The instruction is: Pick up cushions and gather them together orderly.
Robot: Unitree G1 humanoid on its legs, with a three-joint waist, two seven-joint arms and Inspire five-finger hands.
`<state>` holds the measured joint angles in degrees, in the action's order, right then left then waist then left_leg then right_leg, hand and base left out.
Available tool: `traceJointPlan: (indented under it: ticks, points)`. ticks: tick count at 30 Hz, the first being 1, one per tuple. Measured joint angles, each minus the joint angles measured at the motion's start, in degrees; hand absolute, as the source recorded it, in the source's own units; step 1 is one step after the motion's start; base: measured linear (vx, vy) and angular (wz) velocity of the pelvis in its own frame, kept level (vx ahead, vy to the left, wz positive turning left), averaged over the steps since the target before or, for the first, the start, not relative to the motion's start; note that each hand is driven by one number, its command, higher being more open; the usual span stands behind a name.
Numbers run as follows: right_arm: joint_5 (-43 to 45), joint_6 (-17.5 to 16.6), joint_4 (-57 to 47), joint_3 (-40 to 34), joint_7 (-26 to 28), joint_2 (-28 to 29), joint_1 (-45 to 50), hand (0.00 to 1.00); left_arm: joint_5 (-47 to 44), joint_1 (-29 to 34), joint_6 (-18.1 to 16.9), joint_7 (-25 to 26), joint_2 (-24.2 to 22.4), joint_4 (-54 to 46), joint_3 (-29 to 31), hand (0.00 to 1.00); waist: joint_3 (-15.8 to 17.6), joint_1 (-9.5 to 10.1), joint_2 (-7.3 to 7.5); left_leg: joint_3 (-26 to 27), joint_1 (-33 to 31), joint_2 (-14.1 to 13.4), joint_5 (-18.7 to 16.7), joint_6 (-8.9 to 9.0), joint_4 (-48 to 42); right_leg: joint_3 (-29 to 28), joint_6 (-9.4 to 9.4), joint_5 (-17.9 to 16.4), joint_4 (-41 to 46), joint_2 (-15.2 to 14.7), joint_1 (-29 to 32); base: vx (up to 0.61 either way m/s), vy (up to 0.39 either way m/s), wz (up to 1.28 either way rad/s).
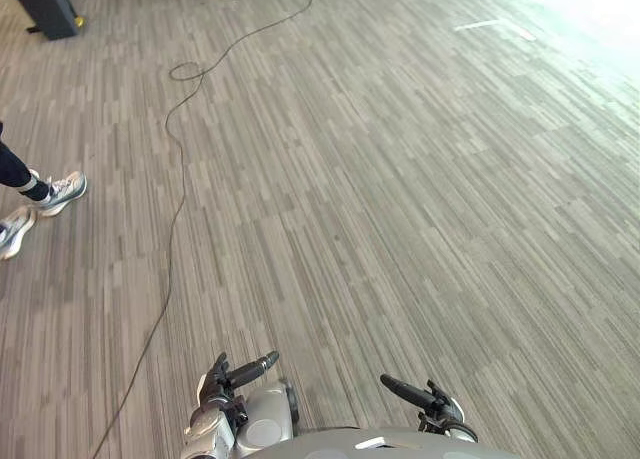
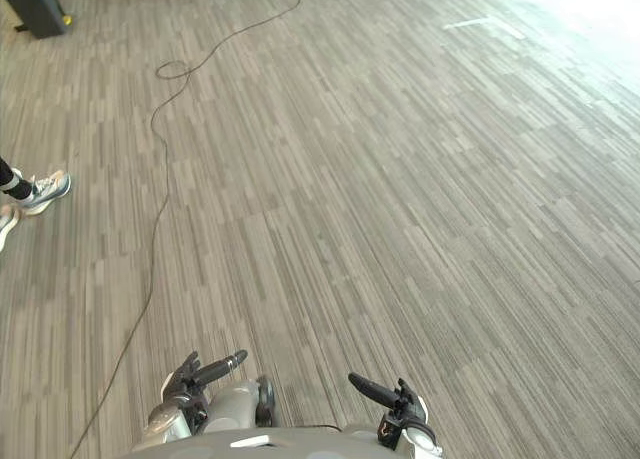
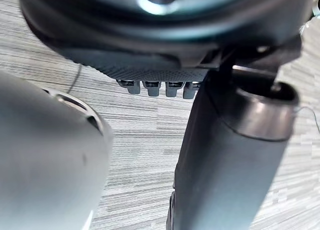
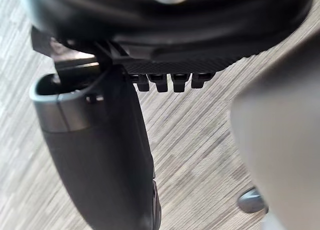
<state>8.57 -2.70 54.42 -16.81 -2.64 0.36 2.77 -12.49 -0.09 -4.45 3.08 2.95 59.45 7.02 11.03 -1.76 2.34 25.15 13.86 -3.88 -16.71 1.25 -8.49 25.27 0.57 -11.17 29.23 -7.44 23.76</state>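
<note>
left hand [image 1: 222, 381]: fingers straight and slack, empty, nearer the robot than the person's sneakers [image 1: 62, 191] and to their right | right hand [image 1: 418, 395]: same, farther right of the sneakers | cushions: cannot tell where | striped carpet [image 1: 400, 179] under the sneakers
</note>
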Motion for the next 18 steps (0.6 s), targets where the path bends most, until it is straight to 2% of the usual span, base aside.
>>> traceJointPlan:
  ticks: [1, 2, 3, 4, 5, 6, 7, 8, 9, 10, 11, 12, 14, 15, 16, 17, 18]
  points:
    - [0.0, 0.0, 0.4, 0.0, 0.0, -0.2, -0.2, 1.0, 1.0, -0.3, 0.0, -0.4, 0.1, 0.7, -0.8, 1.0, 0.3, -0.51, 0.34, -0.2, 1.6, 1.0, 0.0, 0.08, 1.4, 1.0, -1.2, 4.1, -7.0, 1.0, 0.0, 0.58, -0.01, -0.01]
    - [0.0, 0.1, 0.7, -0.2, 0.0, -0.7, -0.7, 1.0, 1.6, -0.9, 0.0, -0.7, 0.1, 1.3, -1.7, 1.0, 0.8, -1.36, -0.05, -0.7, 3.4, 1.2, 0.0, 0.33, 2.3, 0.0, -5.22, 10.4, -7.7, 1.7, -0.6, 0.51, -0.049, -0.02]
    - [-0.1, 0.2, 1.5, -0.3, 0.0, -1.5, -1.8, 1.0, 2.0, -1.2, 0.0, -0.9, -1.0, 2.1, -1.8, 1.0, 1.4, -1.8, -1.44, -0.9, 5.5, 0.3, 0.1, 1.0, 2.8, -0.2, -9.78, 11.8, -5.9, 2.6, -1.3, 0.65, -0.052, -0.13]
    - [-0.5, 0.1, 1.3, -0.7, -0.1, -2.0, -2.2, 1.0, 2.2, -1.5, 0.1, -1.3, -1.6, 2.4, -1.7, 1.0, 2.1, -1.78, -2.3, -1.1, 6.3, -0.1, 1.9, 3.93, 2.0, -0.6, -10.27, 8.2, -1.1, 1.9, -0.5, 0.66, -0.062, -0.17]
    - [-0.5, 0.1, 1.2, -0.8, -0.1, -2.0, -2.2, 1.0, 2.3, -1.5, 0.1, -1.3, -1.7, 2.4, -1.7, 1.0, 2.1, -1.81, -2.39, -1.2, 6.4, 0.0, 2.1, 4.34, 1.8, -0.6, -10.34, 7.8, -0.5, 1.8, -0.4, 0.77, -0.142, -0.11]
    - [-0.5, 0.3, 1.1, -3.4, -0.1, -2.4, -1.9, 1.0, 3.9, -1.3, 0.2, -1.6, -3.2, 2.4, -1.6, 1.0, 2.5, -2.37, -3.16, -2.8, 7.4, -0.8, 5.6, 6.93, -5.2, 0.6, -12.58, 2.3, 7.8, -0.2, -1.4, 0.76, -0.219, -0.15]
    - [-0.6, 0.6, 0.8, -2.6, -0.2, -2.5, -1.6, 1.0, 4.3, -1.0, 0.3, -1.8, -3.4, 1.5, -0.9, 1.0, 2.6, -2.78, -3.88, -4.6, 3.7, -3.6, 8.4, 8.94, -18.2, 0.2, -10.71, -0.8, 5.6, 1.6, -5.6, 0.75, -0.224, -0.31]
    - [-0.6, 0.7, 0.3, -1.8, -0.1, -2.5, -1.5, 1.0, 4.3, -0.2, 0.3, -1.8, -3.5, 0.8, -0.2, 1.0, 2.6, -2.68, -4.49, -6.0, 0.3, -6.0, 10.0, 10.32, -27.6, -1.0, -9.53, -1.9, 3.2, 3.2, -7.7, 0.61, -0.156, -0.85]
    - [-0.6, 0.6, -0.3, -0.4, -0.1, -2.2, -1.7, 1.0, 4.2, 0.2, 0.2, -1.8, -4.0, -0.6, 1.5, 1.0, 3.0, -1.73, -5.73, -7.5, -5.4, -9.2, 10.3, 10.86, -42.1, -3.5, -9.58, -1.9, 0.2, 7.1, -10.6, 0.48, -0.073, -1.28]
    - [-0.8, 0.9, -0.4, 0.8, 0.1, -2.1, -2.1, 1.0, 4.2, 0.4, 0.1, -1.7, -3.9, -1.7, 3.1, 1.0, 3.4, -1.3, -6.0, -7.6, -9.6, -11.4, 8.4, 10.63, -51.5, -6.0, -9.89, -2.0, -1.8, 9.5, -13.6, 0.56, -0.043, -1.46]
    - [-0.6, 0.9, -0.5, 2.2, 0.1, -1.9, -2.1, 1.0, 3.9, 0.6, 0.0, -1.5, -3.5, -2.3, 3.4, 1.0, 3.5, -1.19, -5.47, -7.6, -12.6, -12.0, 6.8, 10.27, -55.3, -8.0, -10.34, -2.3, -3.3, 10.6, -16.3, 0.52, 0.01, -1.49]
    - [-0.4, 0.9, -1.0, 3.5, -0.2, -1.4, -1.9, 1.0, 2.9, 1.5, -0.3, -1.0, -2.7, -4.4, 3.4, 1.0, 3.8, -0.97, -4.31, -7.5, -17.1, -12.1, 5.0, 7.47, -55.5, -11.9, -10.38, -2.3, -6.9, 11.8, -20.9, 0.58, 0.054, -1.42]
    - [0.5, 0.8, -0.9, 4.7, -0.6, -1.0, -1.9, 1.0, 1.7, 1.9, -2.1, -0.7, -2.2, -6.6, 3.5, 1.0, 3.8, 0.7, -3.27, -6.9, -23.4, -11.5, 2.5, 3.91, -47.5, -19.8, -9.93, -1.9, -11.8, 12.7, -26.3, 0.49, 0.105, -1.67]
    - [0.5, 0.8, -0.8, 4.6, -0.7, -1.0, -1.9, 1.0, 1.7, 1.9, -2.5, -0.5, -2.2, -6.8, 3.5, 1.0, 3.9, 1.11, -3.09, -7.2, -24.3, -11.3, 2.2, 3.47, -45.0, -21.2, -9.69, -1.8, -12.6, 12.7, -27.1, 0.43, 0.17, -1.72]
    - [0.5, 0.8, -0.2, 4.6, -0.8, -0.9, -2.1, 1.0, 1.7, 1.8, -3.2, -0.6, -2.2, -6.9, 3.5, 1.0, 4.0, 1.68, -2.83, -9.0, -26.5, -9.4, 2.0, 3.18, -34.8, -25.2, -9.27, -1.9, -14.8, 12.0, -29.5, 0.43, 0.232, -1.64]
    - [0.5, 0.7, 0.6, 4.7, -1.1, -1.0, -2.3, 1.0, 1.8, 1.7, -3.3, -0.6, -2.3, -6.7, 3.4, 1.0, 4.0, 1.57, -2.87, -12.8, -28.1, -6.9, 3.9, 4.06, -20.9, -29.3, -8.29, -2.4, -17.1, 10.8, -32.1, 0.53, 0.325, -1.62]
    - [0.5, 0.6, 1.0, 4.7, -1.3, -1.2, -2.2, 1.0, 1.7, 1.6, -3.3, -0.5, -2.2, -6.5, 3.3, 1.0, 4.0, 1.5, -2.97, -14.4, -28.5, -6.0, 5.7, 5.03, -14.7, -30.6, -7.71, -2.7, -18.2, 10.2, -33.2, 0.45, 0.295, -1.3]
